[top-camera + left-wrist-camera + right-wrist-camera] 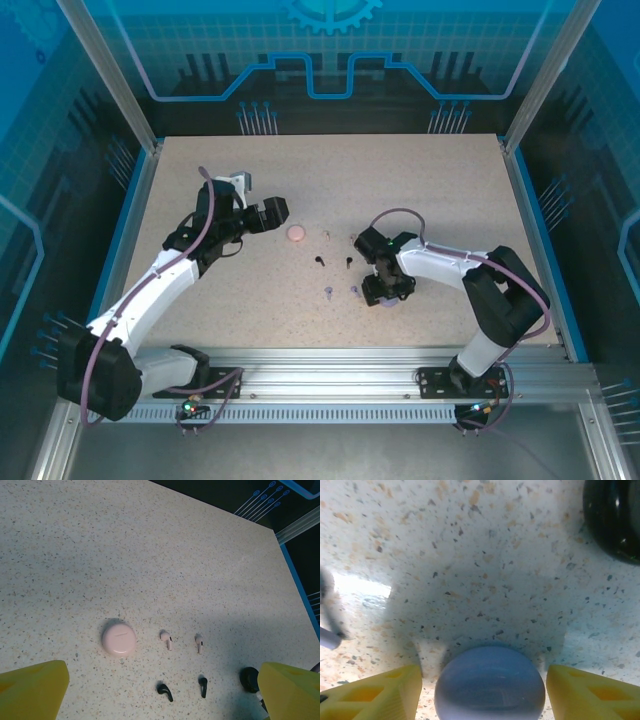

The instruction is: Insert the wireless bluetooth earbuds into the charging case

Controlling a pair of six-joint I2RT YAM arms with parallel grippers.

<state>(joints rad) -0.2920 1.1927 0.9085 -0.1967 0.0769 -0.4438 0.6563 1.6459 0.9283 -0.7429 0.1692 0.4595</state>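
A round lavender charging case (pixel 489 682) lies on the speckled table between the yellow fingers (pixel 375 695) of my right gripper (pixel 485 680). That gripper is open, with a thin gap on each side of the case. A black case (pixel 615 520) sits just beyond it. Over by my left gripper (pixel 162 677), which hangs wide open above the table, lie a closed pink case (pixel 119 638), two pale pink earbuds (pixel 166 639) and two black earbuds (pixel 165 690). Two lavender earbuds (pixel 328 292) lie left of the right gripper (pixel 388 292).
The table (pixel 450 190) has a blue rim and an aluminium frame around it. The cases and earbuds are all grouped mid-table between the two arms. The right arm's elbow (pixel 505 285) stands near the right rim.
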